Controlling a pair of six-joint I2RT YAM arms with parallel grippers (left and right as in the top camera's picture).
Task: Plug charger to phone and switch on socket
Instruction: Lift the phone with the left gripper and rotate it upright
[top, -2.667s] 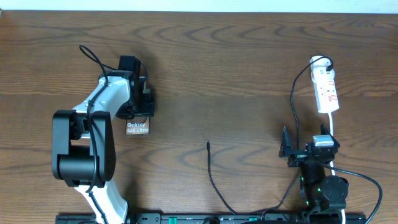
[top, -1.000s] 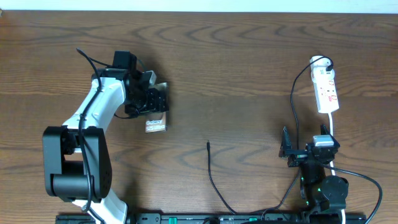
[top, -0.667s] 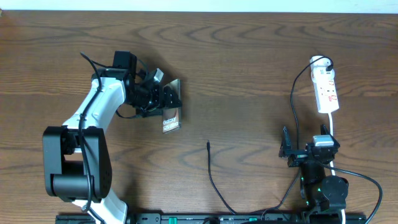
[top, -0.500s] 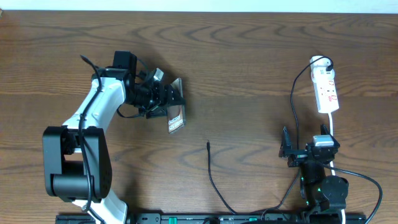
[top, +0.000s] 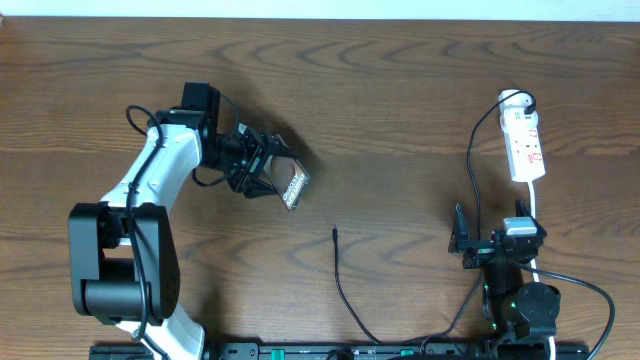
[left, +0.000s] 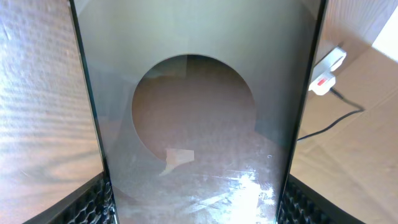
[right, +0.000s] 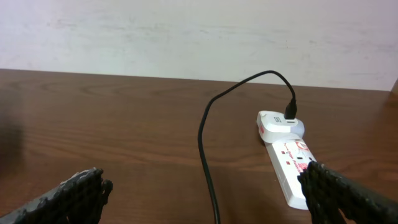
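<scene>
Between the fingers (left: 93, 202) of the left tool (top: 270, 171) the phone (top: 294, 188) sits clamped across its width, pads on its long edges, so that its glassy face fills the left wrist view; the tool is thus closed on the phone. From overhead the handset looks tilted and raised off the tabletop (top: 400, 80), left of centre, though how high I cannot tell; gripping it by the sides seems meant to leave an end edge free for a plug, though no port shows in these views.

Just beyond, nearer the front edge, the charger (top: 340, 275) lies loose on the wood; its small black tip points away from the robot, near the phone but apart from it, and its thin cable runs toward the base.

Across the tabletop the right tool (top: 497, 238) hangs empty, jaws spread wide, well above the wood and facing the socket (top: 525, 145); that white strip lies at the right rear, well apart from the phone, with a black lead plugged into its far end. That waiting pose suits pressing the switch or picking up the cable; as things lie, neither the plugging nor the switching is done yet.
</scene>
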